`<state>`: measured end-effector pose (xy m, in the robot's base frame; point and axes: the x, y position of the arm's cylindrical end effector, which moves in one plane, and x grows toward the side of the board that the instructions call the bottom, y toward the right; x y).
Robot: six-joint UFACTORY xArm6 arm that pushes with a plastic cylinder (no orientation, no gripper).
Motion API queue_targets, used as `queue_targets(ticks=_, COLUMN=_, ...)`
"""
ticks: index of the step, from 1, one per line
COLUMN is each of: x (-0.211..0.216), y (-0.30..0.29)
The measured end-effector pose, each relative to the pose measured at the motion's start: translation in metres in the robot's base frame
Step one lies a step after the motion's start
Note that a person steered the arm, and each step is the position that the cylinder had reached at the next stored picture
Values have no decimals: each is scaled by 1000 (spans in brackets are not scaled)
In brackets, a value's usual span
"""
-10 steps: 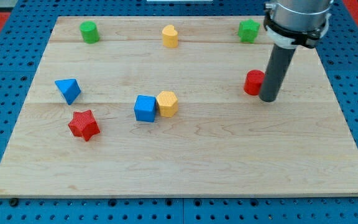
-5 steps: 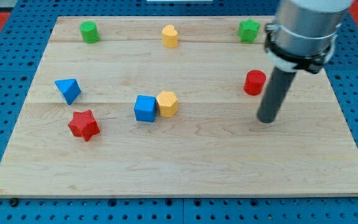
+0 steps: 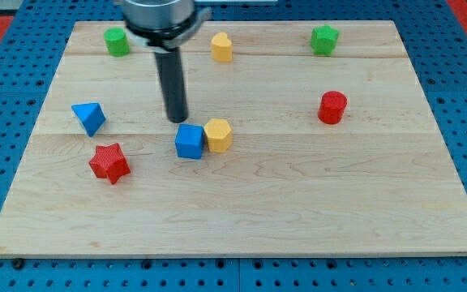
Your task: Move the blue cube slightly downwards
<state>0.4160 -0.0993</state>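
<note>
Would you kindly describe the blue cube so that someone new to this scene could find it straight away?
Start at the wooden board and look a little left of its middle, where two blocks touch. The blue cube is the left one, just below my tip. Its neighbour is a yellow hexagonal block, and the other blue block is a triangular one further left.

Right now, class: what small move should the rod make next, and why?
Probably a short push toward the view's bottom. My tip sits just above the blue cube, slightly to its left, so nudging right first may keep the push centred and spare the touching yellow block.
</note>
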Motion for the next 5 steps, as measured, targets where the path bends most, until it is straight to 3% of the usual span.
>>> queue_targets(ticks=2, x=25, y=36)
queue_targets(ticks=5, x=25, y=-35)
